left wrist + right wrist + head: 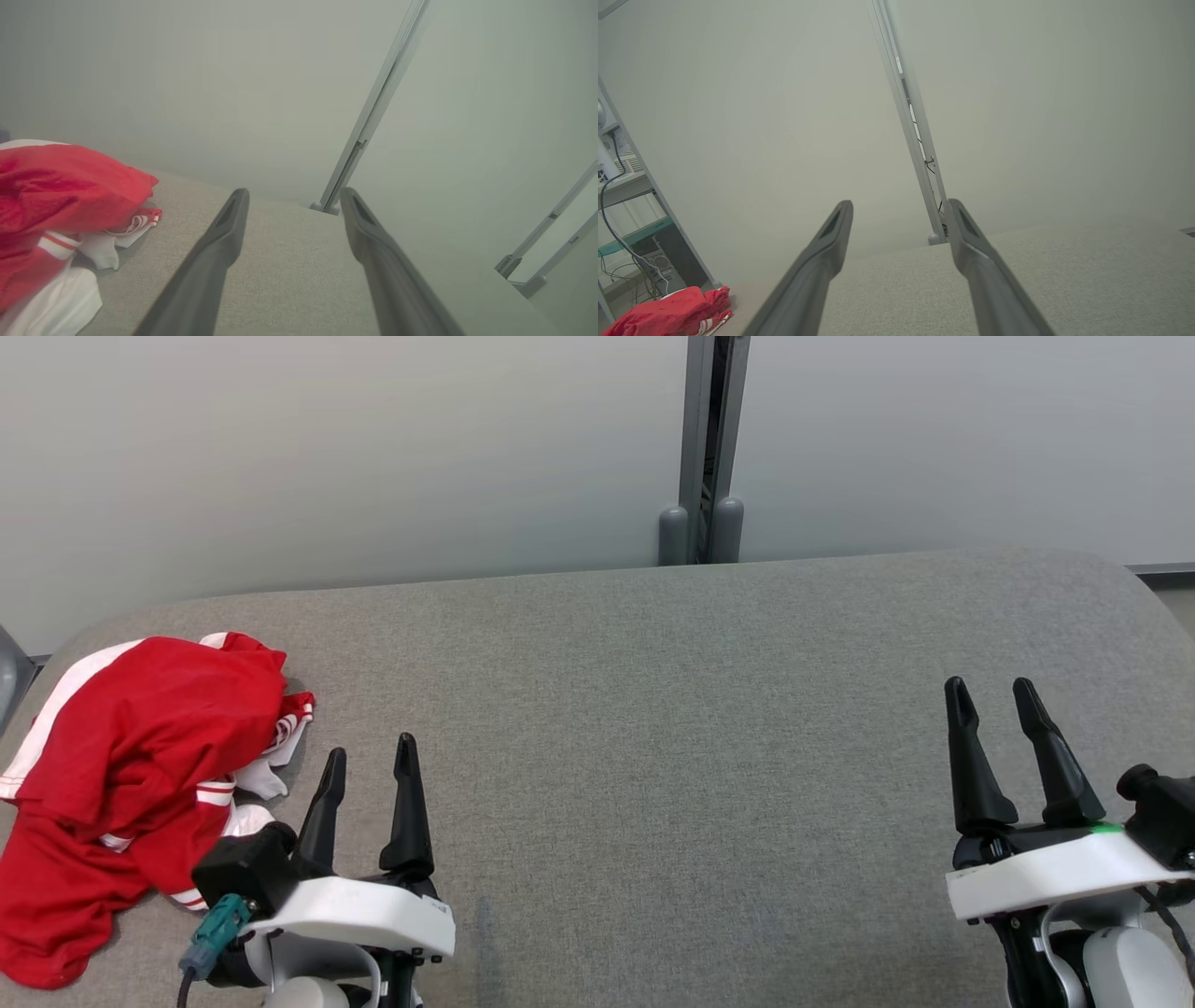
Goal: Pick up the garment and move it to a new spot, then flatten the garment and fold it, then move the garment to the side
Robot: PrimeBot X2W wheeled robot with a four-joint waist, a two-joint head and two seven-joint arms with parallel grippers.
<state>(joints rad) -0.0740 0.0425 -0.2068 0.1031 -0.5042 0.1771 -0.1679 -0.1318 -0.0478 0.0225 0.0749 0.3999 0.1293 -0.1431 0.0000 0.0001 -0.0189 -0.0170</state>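
A red garment [121, 775] with white stripes lies crumpled in a heap at the left end of the grey, cloth-covered table [653, 756]. Its folds are bunched up, and a bit of white fabric sticks out on the side facing the middle of the table. The left gripper [371, 751] hovers just to the right of the heap with its two dark fingers spread apart and nothing between them. The fingers point away from me toward the wall and are near the cloth but clear of it. From the left wrist camera, the heap sits off to the left of those fingers, with bare table under the gap. The right gripper [990, 683] hangs over the right side of the table, well apart from the garment. Its fingers are likewise parted and hold nothing. Between the two grippers there is a broad stretch of bare grey surface. Behind the table stand pale wall panels [373, 448], joined by a grey upright post [709, 448] whose two rounded feet sit at the table's far edge. In the right wrist view, a computer tower [658, 263] with loose cables sits under a shelf beyond the garment's corner.
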